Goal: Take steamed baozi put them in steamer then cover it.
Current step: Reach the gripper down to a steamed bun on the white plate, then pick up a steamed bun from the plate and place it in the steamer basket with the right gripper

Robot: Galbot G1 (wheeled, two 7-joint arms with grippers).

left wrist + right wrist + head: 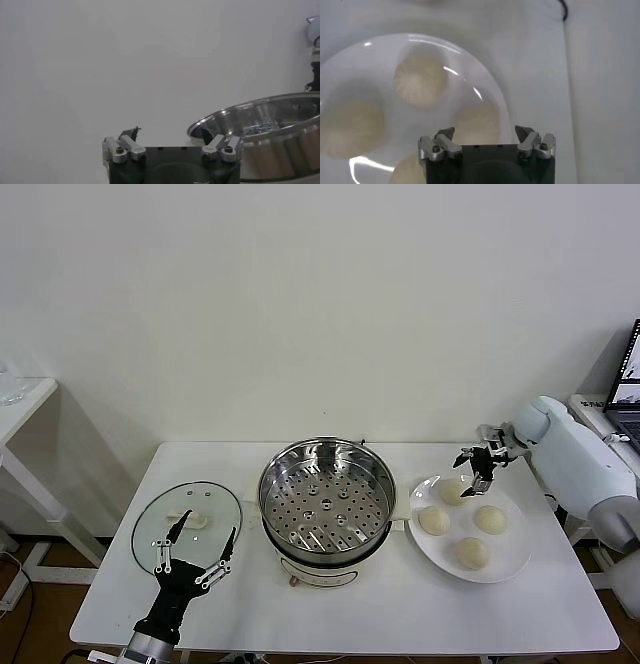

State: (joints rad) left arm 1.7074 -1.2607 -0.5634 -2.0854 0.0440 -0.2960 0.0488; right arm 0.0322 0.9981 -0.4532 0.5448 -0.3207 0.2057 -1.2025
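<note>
The steamer (325,499) stands open mid-table with its perforated tray bare; its rim also shows in the left wrist view (265,125). Four cream baozi lie on a white plate (512,562) to its right: (452,492), (433,520), (490,519), (471,553). My right gripper (478,480) is open and empty, hovering over the plate's far side above the farthest baozi (477,122). The glass cover (215,499) lies flat at the left, with its white handle (193,520). My left gripper (210,525) is open and empty over the cover's near part.
A white side table (20,399) stands at the far left. A laptop (625,394) sits on a stand at the far right behind my right arm. The table's front edge (350,646) runs just below the steamer.
</note>
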